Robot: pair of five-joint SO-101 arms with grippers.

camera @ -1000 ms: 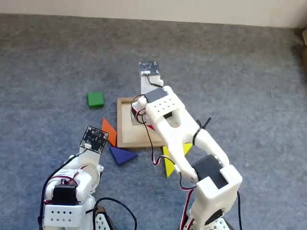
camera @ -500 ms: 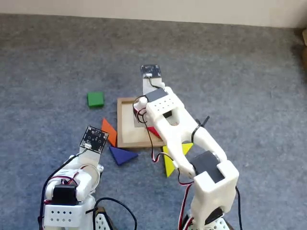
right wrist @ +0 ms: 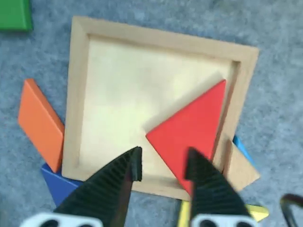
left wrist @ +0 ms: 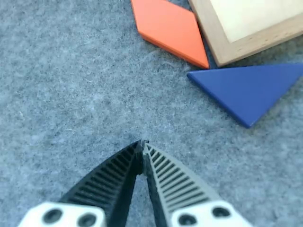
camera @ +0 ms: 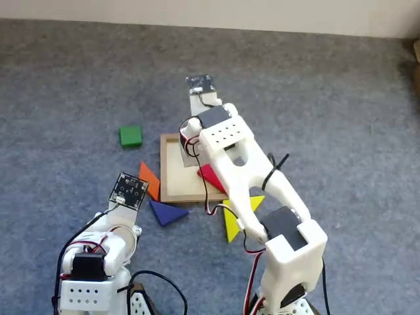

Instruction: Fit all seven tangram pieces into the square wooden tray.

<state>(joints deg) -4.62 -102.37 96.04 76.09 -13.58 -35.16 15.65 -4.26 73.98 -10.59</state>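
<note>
Right gripper [right wrist: 163, 163] hangs open above the wooden tray [right wrist: 78, 94], where the red triangle [right wrist: 191, 130] lies along one rim. Left gripper [left wrist: 143, 144], its jaws pressed together, hovers over the carpet near the blue triangle [left wrist: 251, 90] outside the tray.

We're seeing the square wooden tray [camera: 165, 164] lying flat mid-carpet, its pale floor mostly bare. The red triangle [right wrist: 191, 130] is sitting in one tray corner, square corner facing the tray's middle, one tip seemingly riding on the rim. The orange parallelogram [right wrist: 40, 125] is lying flat outside, touching a tray edge. The blue triangle [left wrist: 251, 90] is lying just beside the neighbouring tray corner. The yellow triangle [camera: 233, 220] is lying near the tray, partly hidden. The green square [camera: 130, 136] is sitting well apart. A light-blue piece [right wrist: 242, 149] is peeking out by the rim.
</note>
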